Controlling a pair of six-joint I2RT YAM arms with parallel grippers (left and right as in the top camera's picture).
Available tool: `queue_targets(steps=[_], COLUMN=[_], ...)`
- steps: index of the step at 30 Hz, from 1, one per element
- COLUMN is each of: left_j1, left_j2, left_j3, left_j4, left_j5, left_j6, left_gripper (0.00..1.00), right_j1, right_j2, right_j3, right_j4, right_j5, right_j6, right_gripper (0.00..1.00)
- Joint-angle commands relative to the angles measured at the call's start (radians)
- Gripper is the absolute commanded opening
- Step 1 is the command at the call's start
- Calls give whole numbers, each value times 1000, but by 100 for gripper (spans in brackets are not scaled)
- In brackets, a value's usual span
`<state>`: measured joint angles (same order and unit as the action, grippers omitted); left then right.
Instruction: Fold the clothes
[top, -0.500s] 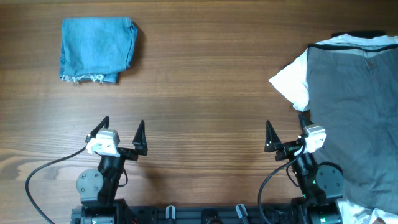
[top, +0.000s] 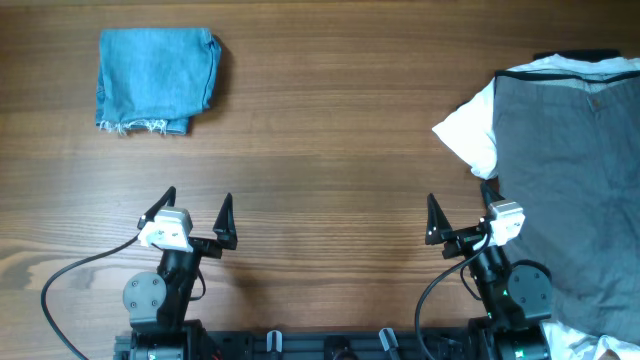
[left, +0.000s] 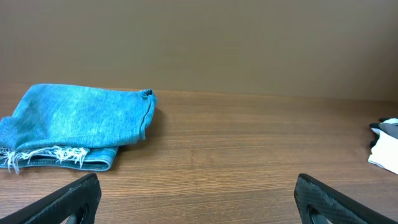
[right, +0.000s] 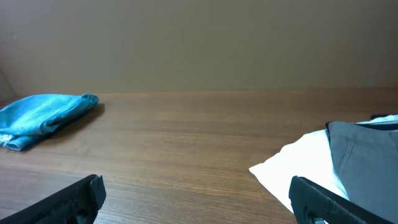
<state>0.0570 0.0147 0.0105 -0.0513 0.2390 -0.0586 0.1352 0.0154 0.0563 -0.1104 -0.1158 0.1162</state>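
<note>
Over at the right edge of the brown wooden table (top: 330, 150), the mid-grey woven shorts (top: 575, 190) are lying flat, with their long axis running from the far side towards the robot. The wide waistband is pointing away from the robot, and a small pale button (top: 597, 100) is showing on it. The shorts' right part is running out of the overhead view, and their near end is slipping behind the right arm's base, so the leg hems are hard to make out. A white garment (top: 468, 135) is poking out from under their left side, and a strip of black garment (top: 575, 56) is peeking out beyond the waistband. A folded light-blue denim piece with a frayed hem (top: 155, 80) is sitting well apart at the far left. The left gripper (top: 197, 202) and right gripper (top: 460, 205) are both hovering near the table's front edge with fingers spread apart, gripping nothing; the right one is sitting just beside the shorts' left edge.
</note>
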Motion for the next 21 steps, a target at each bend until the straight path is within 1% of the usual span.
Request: queue_targets(steps=[1, 21], left_j1=[-8, -8], left_j2=[2, 3], left_j3=[-5, -5], left_j4=[-2, -1], left_j5=[-5, -5], left_j6=[-9, -9], left_gripper=[100, 100], right_j1=[-4, -4], right_j2=[-2, -2], right_j3=[-3, -3], right_j4=[6, 17], right_j5=[-16, -9], right_j6=[15, 14], right_gripper=[100, 100])
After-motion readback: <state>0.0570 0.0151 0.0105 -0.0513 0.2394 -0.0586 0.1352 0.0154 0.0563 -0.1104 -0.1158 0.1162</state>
